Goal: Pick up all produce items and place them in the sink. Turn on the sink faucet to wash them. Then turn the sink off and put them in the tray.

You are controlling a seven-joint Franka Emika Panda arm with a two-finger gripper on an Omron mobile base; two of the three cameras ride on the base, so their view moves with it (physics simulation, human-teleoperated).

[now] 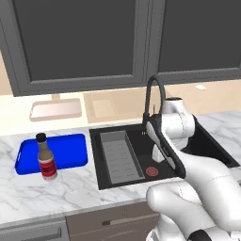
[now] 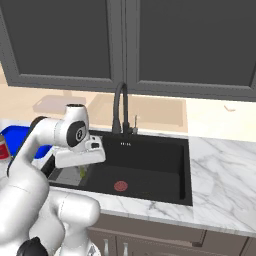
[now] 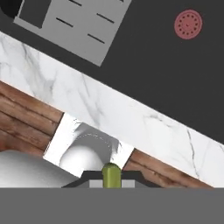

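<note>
Lime [image 3: 111,175] hangs over black sink [image 2: 165,165] set in white marble counter [image 2: 225,175].

Small yellow-green lime-like fruit [image 3: 111,175]: in the hand view just its top pokes up, rest cut off at the bottom; in the right base view a sliver under the white hand. Gripper fingertips hidden, jaw gap unreadable. Bright blue shallow tray [image 2: 12,136] partly behind the arm. Brown red-labelled bottle [image 2: 4,149] cut by the left edge. Black sink basin's [image 1: 209,141] left part blocked by the arm.
</note>
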